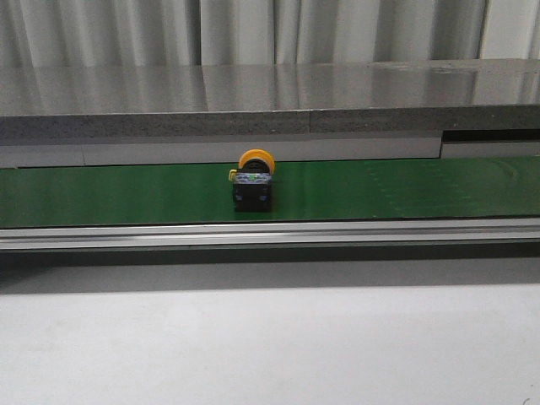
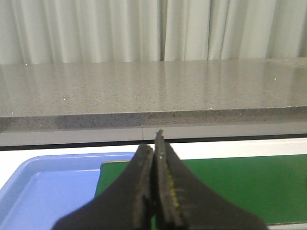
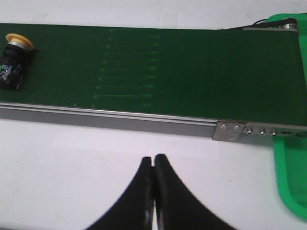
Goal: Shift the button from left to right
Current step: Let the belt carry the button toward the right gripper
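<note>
Button [image 1: 253, 180] placement comes first: the small push-button switch lies on its side on the green conveyor belt [image 1: 405, 190], roughly midway along the stretch seen from the front. Its long axis runs across the belt. The round yellow-orange head points toward the far side, at the grey stone ledge [image 1: 270, 105], and the dark boxy body faces the camera, near the aluminium rail [image 1: 270, 234] along the belt's near edge. In the right wrist view the same switch [image 3: 14, 60] sits close to the picture's edge, well apart from that arm.

The left tool [image 2: 154, 189] has its two dark fingers pressed together with nothing between them; it hangs above the belt's end beside a blue tray [image 2: 43, 191]. The right tool [image 3: 153, 191] is likewise closed on nothing, over the white desk [image 3: 72, 172] just outside the rail, with a green tray [image 3: 292, 177] nearby.
</note>
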Robot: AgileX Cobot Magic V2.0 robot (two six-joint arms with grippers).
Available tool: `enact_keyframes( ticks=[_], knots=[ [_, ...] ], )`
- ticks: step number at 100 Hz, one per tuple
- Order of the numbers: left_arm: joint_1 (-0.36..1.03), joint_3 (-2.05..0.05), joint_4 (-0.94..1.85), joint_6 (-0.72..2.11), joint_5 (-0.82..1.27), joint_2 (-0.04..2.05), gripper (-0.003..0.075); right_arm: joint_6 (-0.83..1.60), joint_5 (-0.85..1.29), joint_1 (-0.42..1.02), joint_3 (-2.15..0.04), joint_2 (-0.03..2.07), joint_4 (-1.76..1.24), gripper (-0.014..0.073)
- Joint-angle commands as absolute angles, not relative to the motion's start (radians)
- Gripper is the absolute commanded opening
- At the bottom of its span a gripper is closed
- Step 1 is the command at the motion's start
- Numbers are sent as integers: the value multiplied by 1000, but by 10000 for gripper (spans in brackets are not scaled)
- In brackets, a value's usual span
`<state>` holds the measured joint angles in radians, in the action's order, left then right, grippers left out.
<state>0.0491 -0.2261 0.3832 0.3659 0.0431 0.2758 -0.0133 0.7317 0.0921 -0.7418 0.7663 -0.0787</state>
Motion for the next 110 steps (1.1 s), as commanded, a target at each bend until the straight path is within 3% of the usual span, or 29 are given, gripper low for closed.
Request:
enact_keyframes(
  ticks=[1, 10, 17, 24, 39, 46, 69, 110],
  knots=[
    [57, -253, 394, 362, -32, 282, -20, -11, 675, 92, -779, 779, -84, -64],
    [57, -253, 394, 362, -32, 282, -20, -11, 677, 92, -779, 783, -84, -53],
    [57, -253, 394, 362, -32, 282, -21, -11, 677, 92, -779, 783, -84, 15],
    [57, -253, 394, 362, -32, 282, -20, -11, 677, 92, -779, 783, -84, 153],
    [57, -253, 394, 362, -32, 282, -20, -11, 674, 92, -779, 783, -84, 565],
    [57, -253, 394, 362, -32, 282, -20, -11, 669, 92, -779, 783, -97, 671],
    [57, -253, 394, 362, -32, 282, -20, -11, 689, 92, -802, 826, -137, 633],
    [57, -253, 394, 362, -32, 282, -20, 55, 761, 122, -1046, 1152, -200, 633]
  ],
)
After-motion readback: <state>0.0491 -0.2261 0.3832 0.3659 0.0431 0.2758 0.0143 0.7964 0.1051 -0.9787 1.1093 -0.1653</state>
